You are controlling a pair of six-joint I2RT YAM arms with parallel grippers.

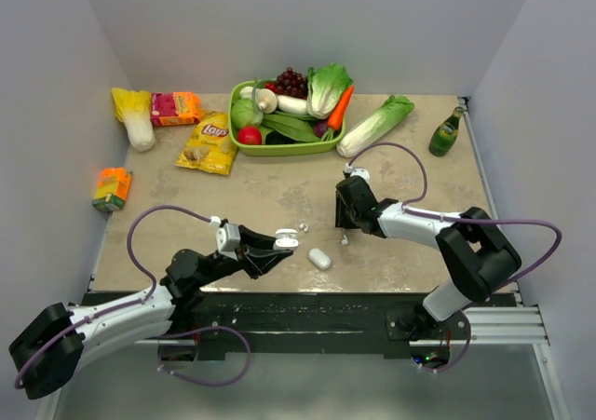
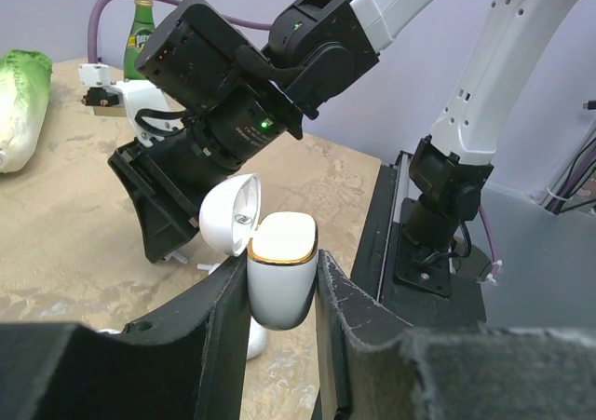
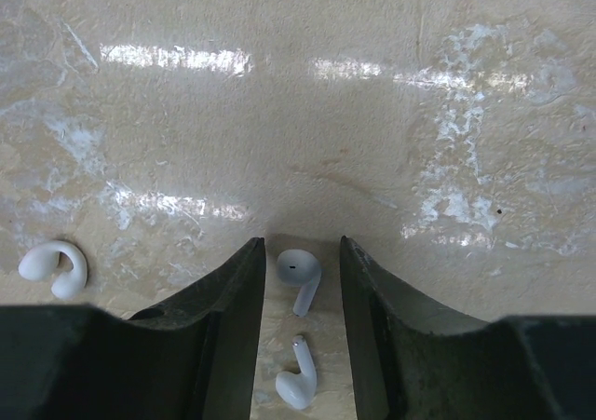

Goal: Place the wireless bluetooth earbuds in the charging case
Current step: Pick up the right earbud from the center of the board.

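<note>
Only one legible mark: "Lay's", on the logo of the yellow chip bag (image 1: 209, 143), upper left of centre in the top view. Print on the pink snack box (image 1: 175, 108), orange carton (image 1: 112, 188) and green bottle (image 1: 446, 133) is too small to read. The dark mark inside the lid of my charging case (image 2: 279, 280) is illegible.

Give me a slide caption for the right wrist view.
Open right gripper framing two white earbuds on the table, a hooked white piece lying apart.
</note>
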